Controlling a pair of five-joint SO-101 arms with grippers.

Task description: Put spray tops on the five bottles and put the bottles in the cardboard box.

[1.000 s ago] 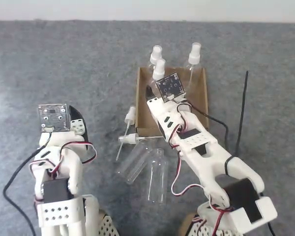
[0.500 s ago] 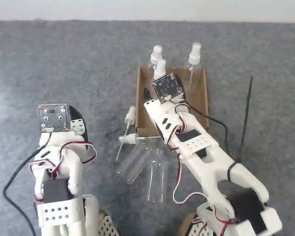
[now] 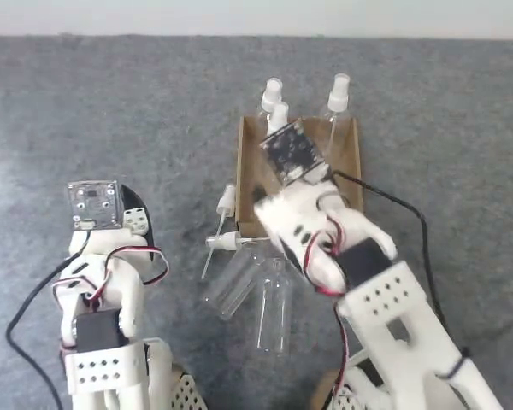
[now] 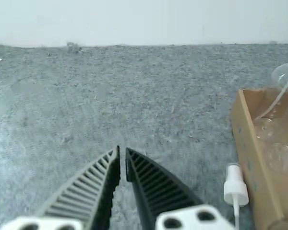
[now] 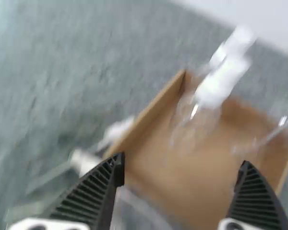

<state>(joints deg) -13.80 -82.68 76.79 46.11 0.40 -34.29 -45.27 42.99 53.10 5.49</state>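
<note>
Across grey surface [image 3: 111, 102], hovering over the cardboard box [image 3: 242, 179] with right gripper [image 5: 181, 165] fingers spread wide, pinching nothing. Spotting two uncapped bottles [image 3: 239, 282] lying just short of the box, necks pointing boxward, probably nearer this arm than the left. Holding left gripper [image 4: 122, 151] fingers nearly pressed together.

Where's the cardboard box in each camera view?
High view: cardboard box mid-picture, partly under the right arm.
Left wrist view: its side wall, seen edge-on.
Right wrist view: its bare floor, seen from above.
Shared landmark: loose spray top beside that wall.
</note>
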